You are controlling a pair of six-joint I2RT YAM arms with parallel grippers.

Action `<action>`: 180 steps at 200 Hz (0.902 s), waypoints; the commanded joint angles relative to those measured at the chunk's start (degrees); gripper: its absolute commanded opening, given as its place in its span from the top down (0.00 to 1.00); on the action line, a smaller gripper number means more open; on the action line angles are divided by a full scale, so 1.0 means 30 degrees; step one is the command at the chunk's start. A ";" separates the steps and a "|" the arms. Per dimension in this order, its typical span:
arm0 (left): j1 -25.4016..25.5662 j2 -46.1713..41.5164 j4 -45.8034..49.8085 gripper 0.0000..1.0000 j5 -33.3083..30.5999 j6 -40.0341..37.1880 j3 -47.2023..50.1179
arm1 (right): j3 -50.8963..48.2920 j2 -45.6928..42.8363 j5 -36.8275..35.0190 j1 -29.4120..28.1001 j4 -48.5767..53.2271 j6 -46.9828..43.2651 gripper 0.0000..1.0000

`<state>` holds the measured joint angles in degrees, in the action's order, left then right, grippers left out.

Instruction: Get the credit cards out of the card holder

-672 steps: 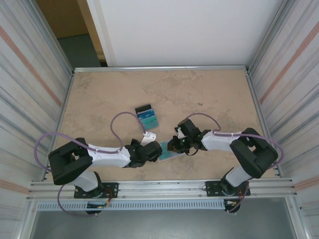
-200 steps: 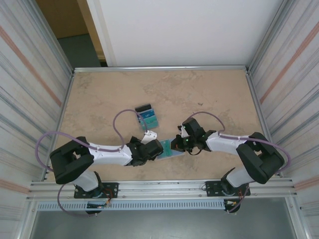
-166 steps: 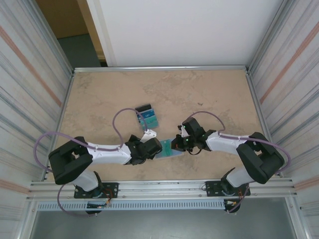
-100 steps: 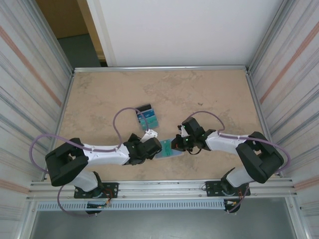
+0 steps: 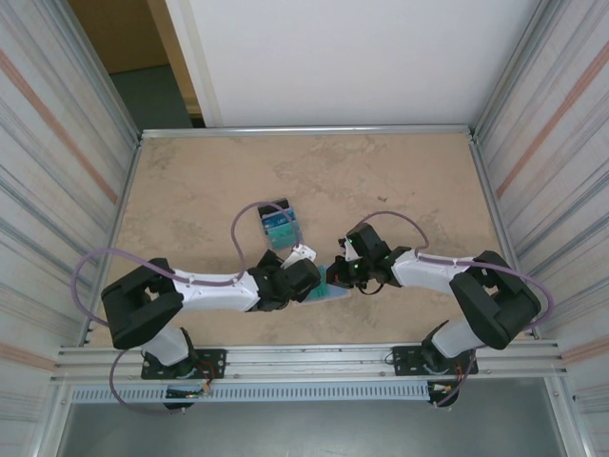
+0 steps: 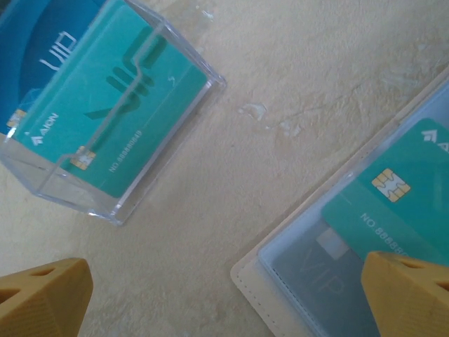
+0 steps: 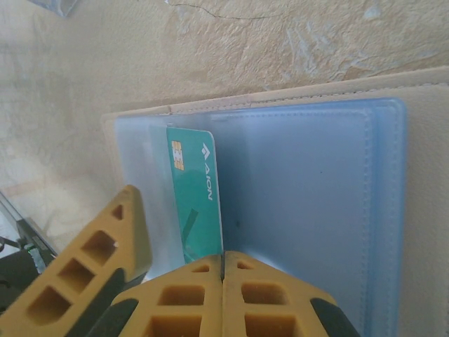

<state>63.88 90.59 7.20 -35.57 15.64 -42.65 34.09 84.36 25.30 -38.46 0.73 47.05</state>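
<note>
Teal plastic gripped by so thin an edge could be lost on the pull. The card [image 7: 195,203] is mostly seated in the pale-blue sleeve of the holder [image 7: 316,175], and sleeve friction could just as well drag the whole holder along, since it is not pinned down. The holder lies open on the surface [image 5: 190,190] between the arms, near the front. The right pincer [image 7: 223,270] is clenched on the card's near edge. The left pincer [image 6: 224,291] is spread wide and empty, hung over the holder's corner beside the clear box [image 6: 112,119].
</note>
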 commanded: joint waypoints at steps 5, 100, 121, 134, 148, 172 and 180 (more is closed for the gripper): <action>0.0065 0.0497 0.0129 0.01 0.0080 -0.0415 -0.0575 | 0.0063 -0.0167 -0.0208 0.0256 0.0639 -0.0332 1.00; 0.0065 0.1174 0.0925 0.01 0.0270 0.0024 -0.0498 | -0.0944 -0.1062 0.0877 0.0397 -0.1586 0.0797 0.94; 0.0063 0.1225 0.0855 0.01 0.0497 0.0223 -0.0402 | -0.1726 -0.0878 0.1597 0.0412 -0.3766 0.1560 0.86; 0.0050 0.1305 0.0750 0.01 0.0665 0.0389 -0.0346 | -0.2108 -0.0651 0.1889 0.0407 -0.4821 0.1932 0.84; 0.0065 0.1386 0.0705 0.01 0.0762 0.0513 -0.0343 | -0.2362 -0.0440 0.1994 0.0369 -0.5517 0.2122 0.82; 0.0072 0.1408 0.0581 0.01 0.0893 0.0617 -0.0320 | -0.2397 0.0123 0.1953 0.0227 -0.5922 0.2160 0.82; 0.0082 0.1416 0.0565 0.01 0.0915 0.0632 -0.0320 | -0.2396 0.0329 0.2002 0.0148 -0.6201 0.2178 0.82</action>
<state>63.88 93.01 7.11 -34.98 16.73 -43.81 27.51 83.55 29.89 -37.50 -13.28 52.16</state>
